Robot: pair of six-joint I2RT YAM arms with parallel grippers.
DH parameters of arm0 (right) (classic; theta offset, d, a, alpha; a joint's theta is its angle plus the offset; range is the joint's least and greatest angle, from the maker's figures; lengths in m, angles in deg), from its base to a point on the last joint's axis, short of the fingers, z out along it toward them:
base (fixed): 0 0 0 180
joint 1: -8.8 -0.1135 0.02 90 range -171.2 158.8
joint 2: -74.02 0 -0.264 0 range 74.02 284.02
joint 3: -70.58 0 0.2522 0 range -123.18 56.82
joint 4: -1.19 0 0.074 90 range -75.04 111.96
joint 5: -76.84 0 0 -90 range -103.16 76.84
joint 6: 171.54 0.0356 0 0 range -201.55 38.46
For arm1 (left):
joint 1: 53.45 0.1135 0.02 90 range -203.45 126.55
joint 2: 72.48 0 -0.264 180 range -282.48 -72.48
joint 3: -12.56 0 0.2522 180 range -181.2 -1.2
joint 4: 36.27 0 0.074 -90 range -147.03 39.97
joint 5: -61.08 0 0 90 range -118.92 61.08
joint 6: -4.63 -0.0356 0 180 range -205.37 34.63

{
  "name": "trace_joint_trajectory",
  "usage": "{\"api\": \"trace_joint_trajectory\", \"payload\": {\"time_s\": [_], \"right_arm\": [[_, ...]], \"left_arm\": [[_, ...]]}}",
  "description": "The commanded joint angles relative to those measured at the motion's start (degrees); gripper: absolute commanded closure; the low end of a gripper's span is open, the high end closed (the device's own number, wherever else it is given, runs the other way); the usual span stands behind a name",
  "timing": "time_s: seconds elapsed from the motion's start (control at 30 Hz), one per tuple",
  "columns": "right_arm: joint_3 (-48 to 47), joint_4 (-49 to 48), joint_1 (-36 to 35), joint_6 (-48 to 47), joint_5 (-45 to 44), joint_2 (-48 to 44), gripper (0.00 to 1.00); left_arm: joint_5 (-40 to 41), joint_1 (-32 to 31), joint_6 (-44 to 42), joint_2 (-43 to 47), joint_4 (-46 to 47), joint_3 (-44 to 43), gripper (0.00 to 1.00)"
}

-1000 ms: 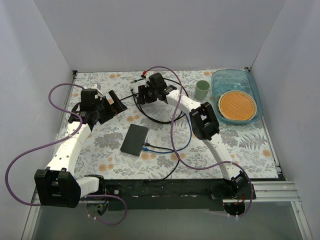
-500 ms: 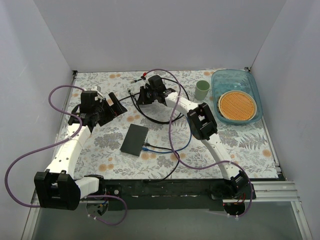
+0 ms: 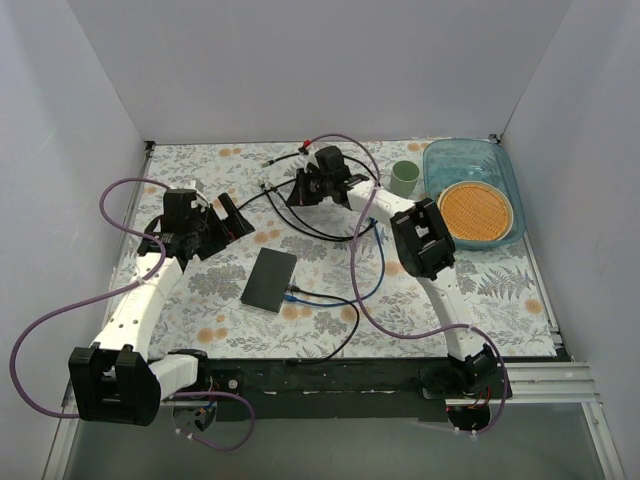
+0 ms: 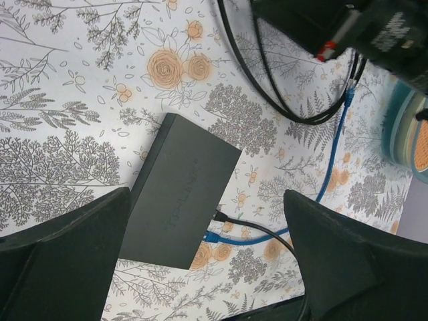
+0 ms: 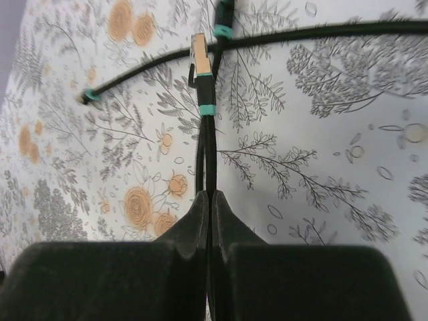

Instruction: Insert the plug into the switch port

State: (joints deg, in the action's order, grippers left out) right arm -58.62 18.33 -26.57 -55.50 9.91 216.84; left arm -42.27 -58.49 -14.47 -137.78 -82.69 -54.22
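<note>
Floral cloth (image 3: 480, 290) overhead: I see the switch (image 3: 268, 280) lying flat mid-table, apart from both arms. Left wrist: my left gripper (image 4: 206, 200) hangs above it, jaws spread wide. Right wrist: my right gripper (image 5: 211, 200) pinches the black cable (image 5: 207, 134) behind its plug (image 5: 199, 52).

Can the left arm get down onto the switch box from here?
Probably yes. The left gripper hangs open above the switch box, whose top is bare. Only the black cable and blue cable meeting one edge crowd that side.
</note>
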Motion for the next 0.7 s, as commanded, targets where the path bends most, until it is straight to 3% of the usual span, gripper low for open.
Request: {"api": "trace_joint_trajectory", "payload": {"time_s": [0.0, 0.43, 0.67], "right_arm": [[7.7, -6.1, 1.3, -3.9, 0.3, -14.5, 0.99], [35.2, -10.1, 1.2, -8.5, 7.5, -37.1, 0.99], [48.4, -7.3, 1.0, -18.4, 9.9, -44.6, 0.99]], "left_arm": [[-1.2, 0.1, -0.1, 2.7, 1.0, 1.7, 0.02], [-6.7, 0.2, 0.6, 3.4, 5.6, 4.1, 0.02], [-12.3, 0.1, 2.8, 3.4, 10.2, 8.3, 0.05]]}}
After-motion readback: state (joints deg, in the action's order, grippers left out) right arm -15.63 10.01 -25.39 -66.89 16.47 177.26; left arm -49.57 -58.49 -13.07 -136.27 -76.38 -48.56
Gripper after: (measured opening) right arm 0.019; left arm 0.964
